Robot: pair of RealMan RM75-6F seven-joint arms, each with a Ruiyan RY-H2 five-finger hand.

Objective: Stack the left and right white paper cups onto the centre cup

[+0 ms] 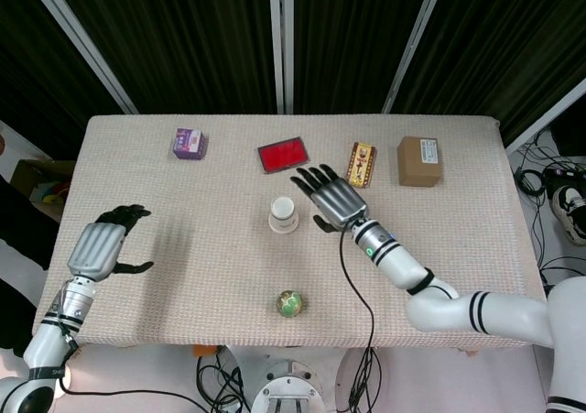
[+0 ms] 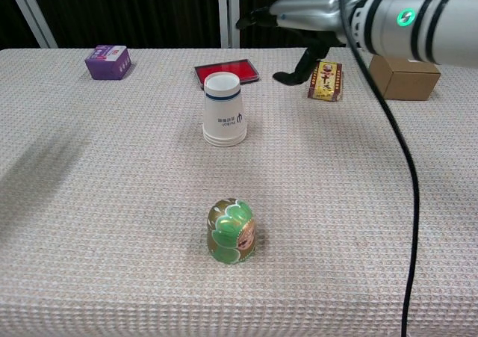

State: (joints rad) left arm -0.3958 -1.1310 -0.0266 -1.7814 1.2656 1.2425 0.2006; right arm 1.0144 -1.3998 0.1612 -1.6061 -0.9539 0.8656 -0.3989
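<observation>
A stack of upside-down white paper cups [image 1: 283, 216] [image 2: 224, 117] stands at the table's centre, nested together with a blue band near the top. My right hand [image 1: 330, 196] [image 2: 299, 34] hovers just right of the stack, fingers spread wide, holding nothing and apart from the cups. My left hand [image 1: 105, 247] hangs over the table's left edge with fingers partly curled and nothing in them; the chest view does not show it.
A green patterned cup [image 1: 290, 303] [image 2: 231, 231] sits in front of the stack. Along the back stand a purple box [image 1: 189, 143], a red flat box [image 1: 282, 154], a yellow-red packet [image 1: 361, 164] and a brown carton [image 1: 419, 161]. A black cable trails from my right arm.
</observation>
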